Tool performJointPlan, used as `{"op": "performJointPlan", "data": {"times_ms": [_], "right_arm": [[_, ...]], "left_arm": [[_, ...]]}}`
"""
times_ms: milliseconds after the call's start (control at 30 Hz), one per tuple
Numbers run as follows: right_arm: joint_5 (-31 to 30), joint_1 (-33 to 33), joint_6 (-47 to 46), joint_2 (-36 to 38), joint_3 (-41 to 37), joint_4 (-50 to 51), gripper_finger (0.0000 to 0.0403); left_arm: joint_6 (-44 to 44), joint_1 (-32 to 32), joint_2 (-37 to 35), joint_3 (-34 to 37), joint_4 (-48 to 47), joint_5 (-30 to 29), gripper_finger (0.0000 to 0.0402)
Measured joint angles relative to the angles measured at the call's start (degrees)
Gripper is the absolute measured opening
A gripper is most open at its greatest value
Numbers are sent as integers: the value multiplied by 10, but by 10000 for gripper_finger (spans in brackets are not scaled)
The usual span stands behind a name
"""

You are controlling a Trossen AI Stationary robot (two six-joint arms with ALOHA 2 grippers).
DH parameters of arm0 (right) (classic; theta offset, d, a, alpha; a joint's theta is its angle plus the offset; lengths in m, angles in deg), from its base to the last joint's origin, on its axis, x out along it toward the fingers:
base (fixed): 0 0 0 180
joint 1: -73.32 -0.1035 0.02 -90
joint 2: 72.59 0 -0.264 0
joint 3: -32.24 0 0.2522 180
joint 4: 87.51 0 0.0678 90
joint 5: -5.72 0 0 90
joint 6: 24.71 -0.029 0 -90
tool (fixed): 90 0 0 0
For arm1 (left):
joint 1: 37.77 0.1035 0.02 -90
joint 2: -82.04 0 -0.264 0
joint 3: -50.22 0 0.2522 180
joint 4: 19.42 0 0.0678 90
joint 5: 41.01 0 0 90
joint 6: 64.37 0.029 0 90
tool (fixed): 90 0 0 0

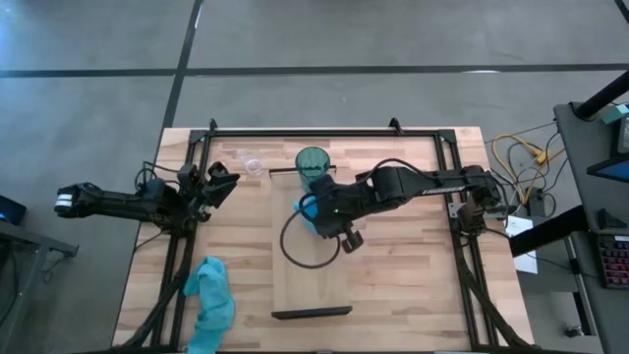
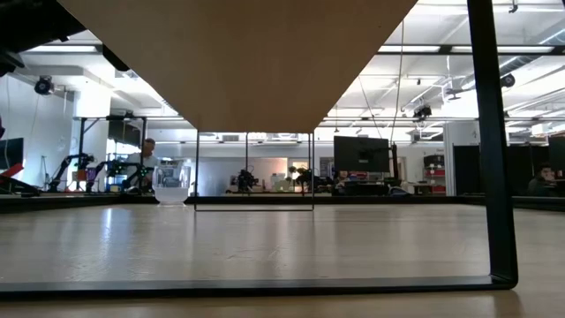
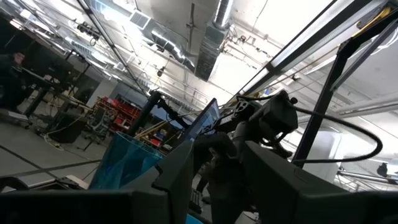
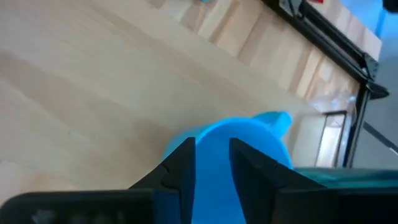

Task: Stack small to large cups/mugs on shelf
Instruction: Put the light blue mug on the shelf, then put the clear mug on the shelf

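The shelf [image 1: 314,290] is a light board with a dark rail [image 1: 311,314] at its near end; the low view shows its underside [image 2: 238,62]. The teal tumbler [image 1: 313,163] stands upright at the shelf's far end and also shows in the left wrist view [image 3: 124,163]. The small clear cup [image 1: 253,164] stands on the tabletop to the left of it, and shows in the low view [image 2: 172,181]. My right gripper [image 1: 316,211] is over the shelf's far half, closing on the bright blue mug [image 4: 252,134]. My left gripper [image 1: 222,178] is open and empty at the table's left. My right gripper has the blue mug between its two fingers [image 4: 181,163]; blue shows in the gap [image 4: 212,155] and on both sides of them. The mug's handle [image 4: 278,120] points away from the fingers. The gripper hides the mug's base, so I cannot tell whether it rests on the shelf.
A light blue cloth [image 1: 208,305] lies crumpled at the table's near left. A dark cable loop [image 1: 295,251] hangs from my right arm over the shelf. Dark frame rails run along the table's left, right and far edges [image 1: 324,133].
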Motion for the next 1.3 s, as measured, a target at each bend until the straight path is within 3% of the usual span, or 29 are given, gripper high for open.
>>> {"op": "performJointPlan", "data": {"times_ms": [133, 267, 600, 833, 1033, 1300], "right_arm": [[-1, -2, 1, 0, 0, -4, 85], [-39, -1, -26, 0, -1, 6, 71], [-88, 3, -12, -45, -7, 11, 12], [-81, 2, -19, -51, -4, -8, 9], [-22, 1, -29, -50, -4, -27, 9], [-31, -2, -33, -50, -3, -33, 9]], "left_arm": [[0, 0, 0, 0, 0, -1, 129], [0, 0, 0, 0, 0, -1, 129], [0, 0, 0, 2, 0, 0, 129], [0, 0, 1, 7, -1, 4, 129], [0, 0, 4, 7, -1, 5, 129], [-1, 0, 6, 7, 0, 5, 129]]}}
